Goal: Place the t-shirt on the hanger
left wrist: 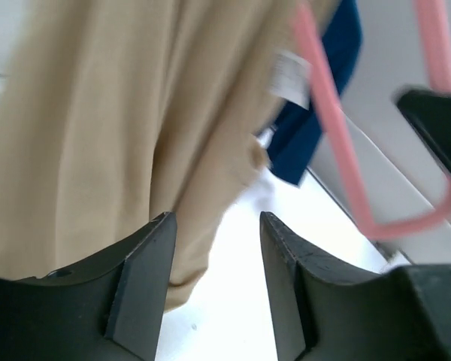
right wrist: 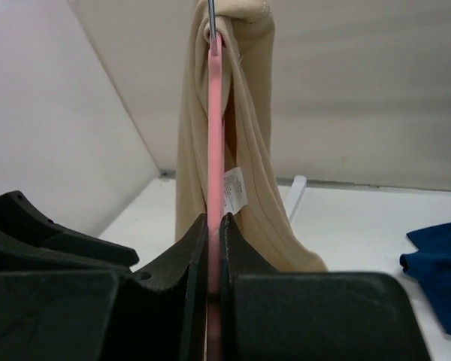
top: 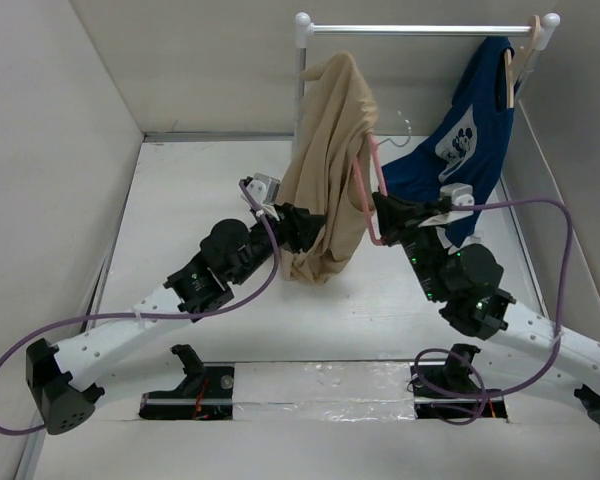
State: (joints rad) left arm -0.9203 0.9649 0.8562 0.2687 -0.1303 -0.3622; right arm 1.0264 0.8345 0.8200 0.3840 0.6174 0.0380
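While the right tool (right wrist: 213, 226) clenches the thin pink plastic hanger (right wrist: 215, 128), the soft tan fabric t-shirt (top: 325, 160) hangs bunched from it; the left tool (left wrist: 215, 226) waits released beside it.

Obscured items: t-shirt (left wrist: 98, 113), blurred and cut off by the frame above the left gripper (left wrist: 216, 226); hanger (right wrist: 216, 113), lower length swallowed between the right gripper (right wrist: 213, 223) fingers, hook bare but cut off by the frame above them; label (right wrist: 234, 192) just beyond, print too small to read.

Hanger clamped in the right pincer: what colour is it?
Pink. The hanger shows best in the right wrist view.
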